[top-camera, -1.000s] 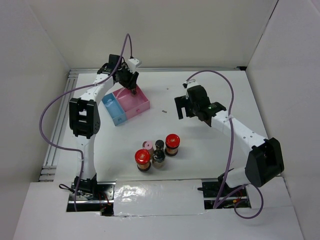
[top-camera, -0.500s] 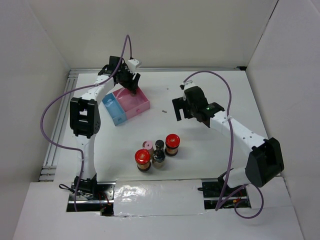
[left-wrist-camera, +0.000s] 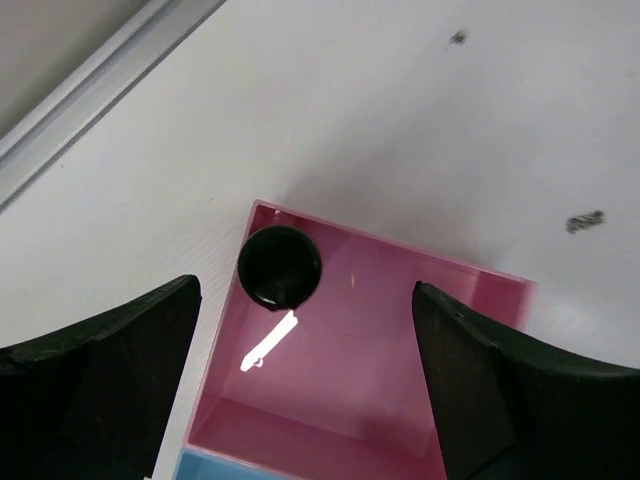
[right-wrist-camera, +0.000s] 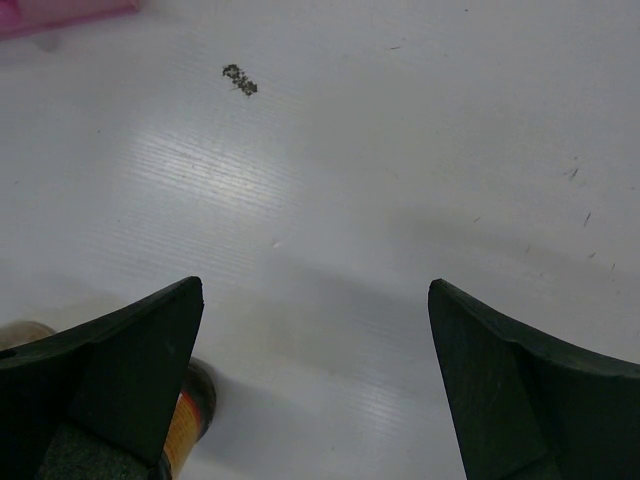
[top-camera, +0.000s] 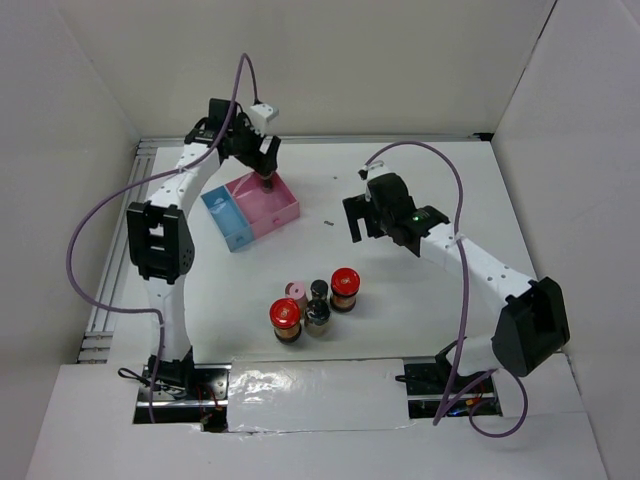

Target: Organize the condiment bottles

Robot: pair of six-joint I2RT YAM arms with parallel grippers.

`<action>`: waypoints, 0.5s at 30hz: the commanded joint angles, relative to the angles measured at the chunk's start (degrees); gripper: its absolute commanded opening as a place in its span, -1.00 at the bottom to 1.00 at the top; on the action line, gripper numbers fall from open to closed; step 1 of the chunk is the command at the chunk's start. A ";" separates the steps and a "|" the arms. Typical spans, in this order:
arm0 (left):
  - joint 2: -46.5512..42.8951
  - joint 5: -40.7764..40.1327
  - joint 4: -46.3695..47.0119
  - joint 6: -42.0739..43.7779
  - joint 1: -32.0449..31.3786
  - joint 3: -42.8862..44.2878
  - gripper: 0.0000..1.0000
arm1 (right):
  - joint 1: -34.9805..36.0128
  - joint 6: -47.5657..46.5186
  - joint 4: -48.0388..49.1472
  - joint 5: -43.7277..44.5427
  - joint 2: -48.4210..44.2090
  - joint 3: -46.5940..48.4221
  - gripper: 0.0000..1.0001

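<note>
A slim dark bottle with a black cap (left-wrist-camera: 280, 265) stands in the far corner of the tray's pink compartment (left-wrist-camera: 380, 330); in the top view the same bottle (top-camera: 267, 181) shows just under my left gripper (top-camera: 264, 168). In the wrist view my left gripper (left-wrist-camera: 308, 310) hangs above it, open, its fingers apart from the cap. Several more condiment bottles cluster near the table's front: two red-lidded jars (top-camera: 285, 313) (top-camera: 345, 281), a pink-capped one (top-camera: 297, 291) and two black-capped ones (top-camera: 319, 289) (top-camera: 317, 312). My right gripper (top-camera: 358, 222) (right-wrist-camera: 316, 290) hovers open over bare table.
The divided tray has a blue compartment (top-camera: 225, 220) beside the pink one (top-camera: 285, 210). A small dark speck (top-camera: 327, 222) (right-wrist-camera: 240, 78) lies on the table. One bottle with an orange label (right-wrist-camera: 195, 420) peeks out beside my right gripper's left finger. White walls enclose the table.
My left gripper has opened and let go of the dark bottle, which now stands in the pink compartment. The right arm has shifted slightly left.
</note>
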 commanded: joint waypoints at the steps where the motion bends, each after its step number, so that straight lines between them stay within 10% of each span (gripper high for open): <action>1: -9.80 8.00 -5.48 0.00 -0.50 5.46 0.99 | 0.72 0.39 -0.34 -0.08 -2.53 1.05 1.00; 8: -32.89 29.14 -32.12 31.61 -5.15 -10.13 0.99 | 1.08 0.56 -0.87 -0.35 -5.52 -1.67 1.00; 15: -47.49 23.81 -42.35 32.90 -13.04 -30.61 0.99 | 0.37 2.67 -3.32 -0.09 -11.40 -2.29 1.00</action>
